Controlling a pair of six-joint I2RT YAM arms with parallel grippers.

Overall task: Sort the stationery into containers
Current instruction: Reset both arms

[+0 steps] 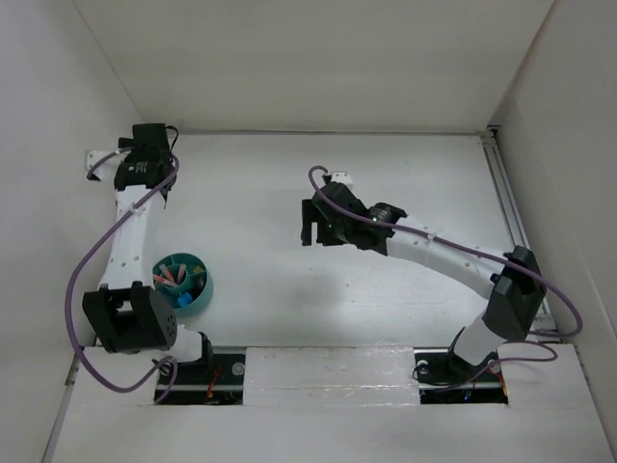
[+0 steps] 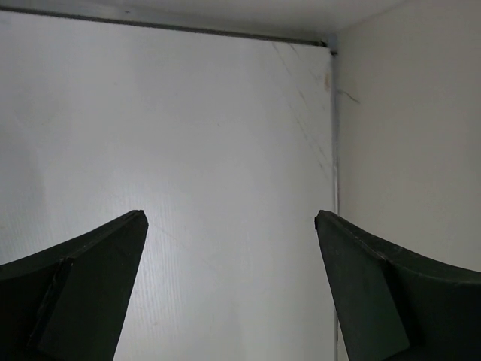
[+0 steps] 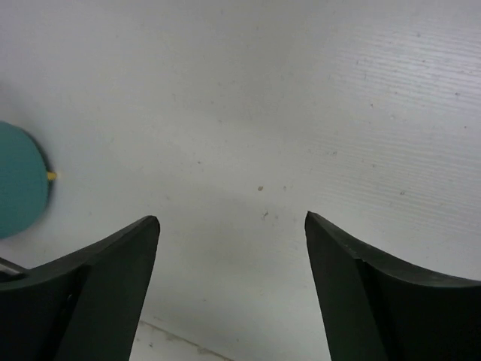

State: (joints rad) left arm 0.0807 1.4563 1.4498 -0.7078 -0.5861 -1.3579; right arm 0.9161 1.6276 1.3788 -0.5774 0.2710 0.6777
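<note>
Over the top view: the stationery [image 1: 176,280] is all in the teal cup [image 1: 181,283], which sits at 8 o'clock on the table [image 1: 289,309], right beside the left arm's elbow. The pieces are seen almost end-on, so their long axes run up out of the cup. There are pink and orange ends toward the middle and a blue one near the rim at 6 o'clock. Which way each one leans is too small to tell.

From the right wrist the cup is a blurred teal curve at 9 o'clock, and a yellow tip [image 3: 51,176] pokes out past its edge toward 3 o'clock.

The surface is white and faintly ribbed, with a few dark specks. Plain white walls [image 1: 289,58] close it in at 9, 12 and 3 o'clock. A metal rail [image 1: 506,212] runs along the foot of the 3 o'clock wall.

The left gripper [image 2: 229,218] is up in the 10 o'clock corner, well apart from the cup. Its fingers are spread wide, with only table between them.

The right gripper [image 3: 231,218] hangs near mid-table, facing 9 o'clock. Its jaws are also spread wide and hold nothing.
</note>
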